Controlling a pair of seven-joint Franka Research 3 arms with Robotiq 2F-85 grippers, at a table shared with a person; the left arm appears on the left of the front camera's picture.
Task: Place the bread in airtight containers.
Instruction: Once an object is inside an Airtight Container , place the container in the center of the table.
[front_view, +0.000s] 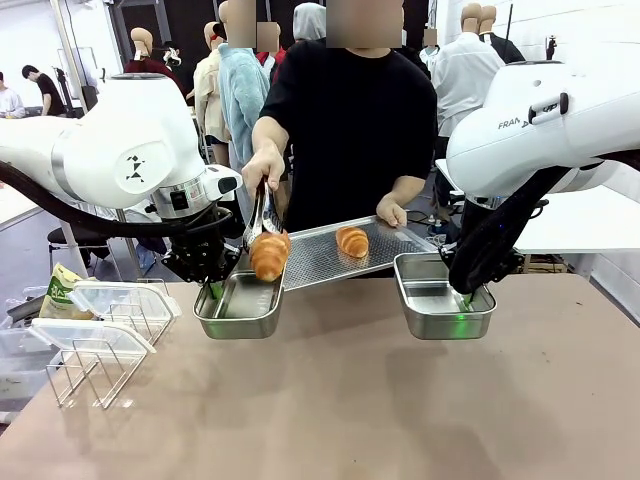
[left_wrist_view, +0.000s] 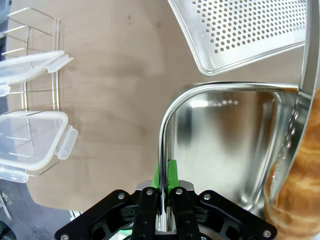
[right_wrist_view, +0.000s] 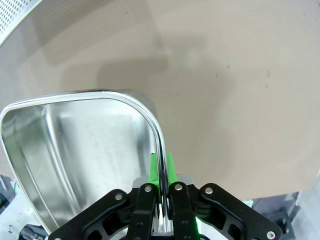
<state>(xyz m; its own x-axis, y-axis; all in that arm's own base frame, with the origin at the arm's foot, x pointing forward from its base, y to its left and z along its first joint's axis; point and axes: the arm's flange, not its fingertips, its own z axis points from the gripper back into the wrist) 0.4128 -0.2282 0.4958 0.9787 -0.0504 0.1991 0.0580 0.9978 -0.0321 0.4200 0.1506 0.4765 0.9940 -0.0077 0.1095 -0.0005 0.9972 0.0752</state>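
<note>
**Front view.** Reference: the perforated steel tray (front_view: 322, 262), with a person's hand (front_view: 391, 212) at its right edge.

- On the tray: one roll (front_view: 352, 241).
- At its left end: a second roll (front_view: 268, 255) gripped in tongs (front_view: 262, 208), over the left pan (front_view: 240, 308).
- Below its right end: the right pan (front_view: 440, 302).
- The left gripper (front_view: 214, 289) and right gripper (front_view: 467, 297) each pinch their own pan's rim.
- Well left of the tray: clear lids (front_view: 110, 298) on a wire rack (front_view: 95, 375).

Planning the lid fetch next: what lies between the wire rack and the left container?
Only bare tabletop, between the wire rack and the left container; the left wrist view shows it plainly.
</note>
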